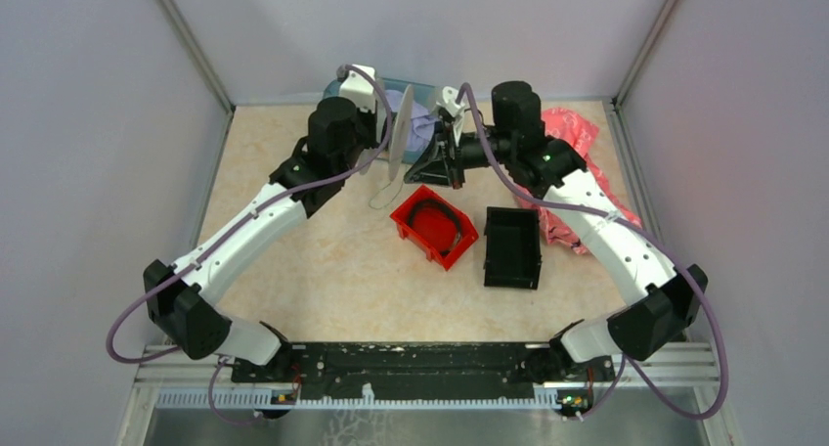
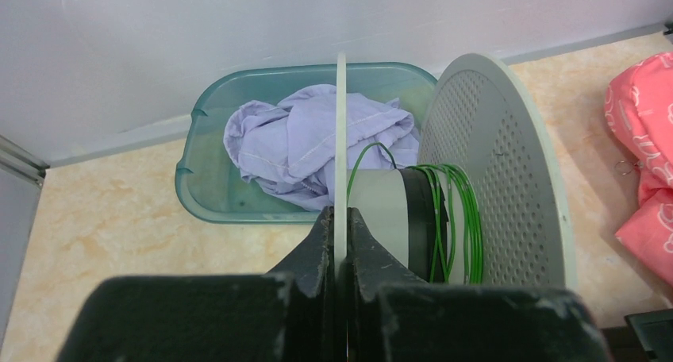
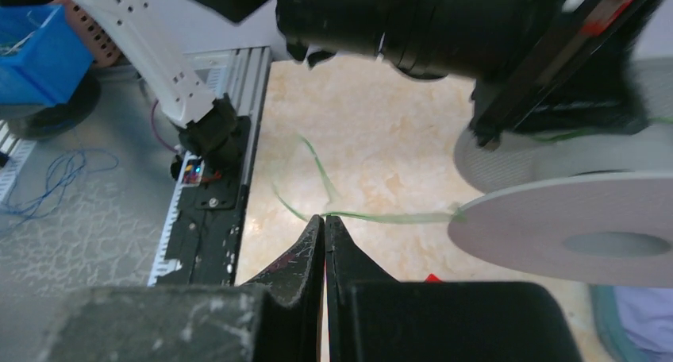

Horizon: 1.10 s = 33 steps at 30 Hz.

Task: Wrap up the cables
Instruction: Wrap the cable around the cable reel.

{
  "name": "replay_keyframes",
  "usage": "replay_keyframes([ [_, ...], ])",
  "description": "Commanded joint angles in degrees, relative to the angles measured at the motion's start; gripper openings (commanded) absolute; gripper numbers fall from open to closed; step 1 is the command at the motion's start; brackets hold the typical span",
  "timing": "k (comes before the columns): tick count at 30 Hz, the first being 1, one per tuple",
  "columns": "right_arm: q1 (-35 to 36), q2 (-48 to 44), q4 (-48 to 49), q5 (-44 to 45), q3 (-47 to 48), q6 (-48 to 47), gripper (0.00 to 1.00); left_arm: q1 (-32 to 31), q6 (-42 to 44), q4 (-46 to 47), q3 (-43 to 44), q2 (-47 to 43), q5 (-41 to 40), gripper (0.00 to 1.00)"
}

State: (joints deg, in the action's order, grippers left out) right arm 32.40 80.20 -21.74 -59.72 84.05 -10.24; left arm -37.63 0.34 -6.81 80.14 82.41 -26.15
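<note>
**Spool clamped on the left, green wire pinched on the right, above the far middle of the tabletop.**

Your left gripper (image 2: 340,215) is clenched on the thin near flange of the white spool (image 2: 492,155). It holds the spool on edge, off the tabletop (image 2: 119,219), which leaves the hub free to take turns. The cables (image 2: 456,219) show only as fine green wire. A few turns sit on the hub against the perforated flange. From the spool's rim one strand runs straight to your right gripper (image 3: 325,219), whose fingers are closed on it, it seems to keep the run taut for winding. Past that pinch the loose tail droops onto the tabletop toward its near edge. The teal basin (image 2: 206,179) at the far edge lies behind the spool, out of the wire's path.
</note>
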Motion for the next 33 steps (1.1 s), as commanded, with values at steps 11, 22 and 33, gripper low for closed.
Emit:
replay_keyframes([
  [11, -4.49, 0.61, -3.32, 16.32, 11.80, 4.08, 0.00, -0.96, 5.95, 8.05, -5.74, -6.07, 4.72, 0.00],
  [22, -9.67, -0.14, 9.65, 16.48, -1.61, 8.14, 0.26, -0.87, 2.07, 2.45, 0.48, -7.99, 6.93, 0.00],
  [33, -17.02, 3.72, 33.24, 15.41, -19.39, 14.26, 0.76, -0.52, -5.92, -7.68, 13.76, -7.38, 14.94, 0.00],
])
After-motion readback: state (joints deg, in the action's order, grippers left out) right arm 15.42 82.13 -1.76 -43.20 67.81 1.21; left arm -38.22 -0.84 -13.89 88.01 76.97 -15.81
